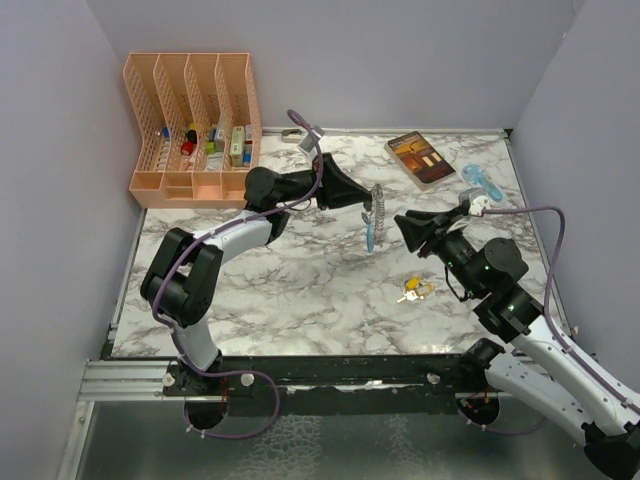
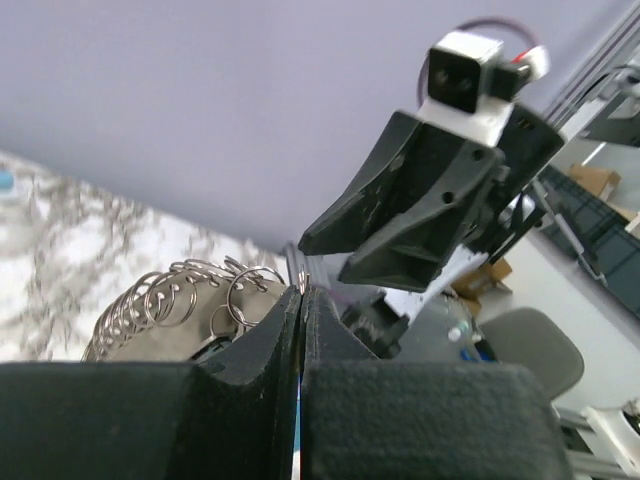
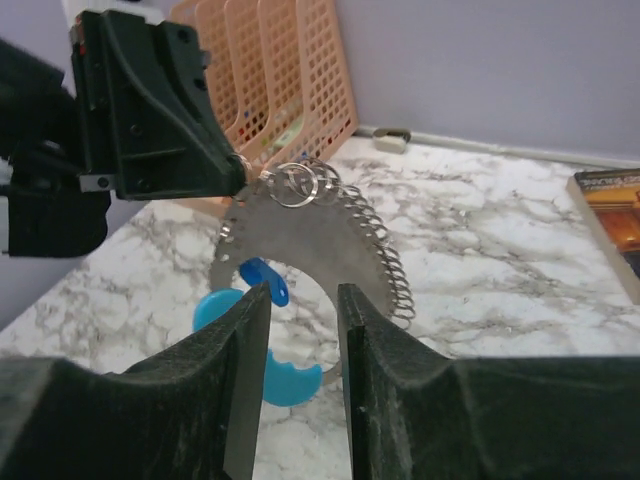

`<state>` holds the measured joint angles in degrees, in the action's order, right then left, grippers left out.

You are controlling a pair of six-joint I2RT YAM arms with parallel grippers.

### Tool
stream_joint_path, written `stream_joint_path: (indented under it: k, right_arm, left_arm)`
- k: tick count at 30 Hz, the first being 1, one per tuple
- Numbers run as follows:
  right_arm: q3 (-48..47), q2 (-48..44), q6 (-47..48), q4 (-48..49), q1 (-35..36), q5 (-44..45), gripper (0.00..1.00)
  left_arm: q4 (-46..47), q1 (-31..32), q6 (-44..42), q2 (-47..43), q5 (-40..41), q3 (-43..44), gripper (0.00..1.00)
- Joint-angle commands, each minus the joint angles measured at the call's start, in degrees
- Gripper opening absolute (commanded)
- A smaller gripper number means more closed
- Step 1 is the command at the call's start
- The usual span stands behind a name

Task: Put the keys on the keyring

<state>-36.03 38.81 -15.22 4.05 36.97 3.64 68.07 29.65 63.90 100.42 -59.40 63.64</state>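
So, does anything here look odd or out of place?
Nothing looks spilled or broken. The keys lie alone on the table, while the left end effector holds the keyring up in the air, away from them.

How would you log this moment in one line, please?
left gripper: shut on keyring, held above table | right gripper: open, aimed at keyring | keys: lying on table
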Motion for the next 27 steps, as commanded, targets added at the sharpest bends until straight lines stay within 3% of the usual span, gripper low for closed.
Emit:
stream_joint_path:
  k: [1, 9, 14, 20, 27]
  right_arm:
    - [-0.45, -0.78, -0.59, 2.97, -0.28, 8.34, 0.30]
    - [-9.89, 6.34, 0.37, 7.06, -0.30, 5.20, 0.30]
    - [-15.85, 9.72, -0.19, 8.31, -0.30, 0.70, 0.31]
    - [-18.51, 10.99, -1.44, 4.70, -0.31, -2.14, 0.20]
    - [-17.76, 13.35, -3.03, 6.06, -0.31, -6.87, 0.23]
  left_arm:
    - [22.64, -0.38, 11.82, -0.15, 8.33, -1.60, 0.00]
    - [34.10, -0.21, 17.40, 1.31, 13.30, 2.04, 0.00]
    - [34.31, -0.01, 15.28, 1.41, 13.20, 3.89, 0.00]
    - [34.49, -0.12, 13.31, 1.68, 14.83, 1.13, 0.00]
    - [34.67, -0.03, 14.66, 2.84, 15.30, 3.55, 0.00]
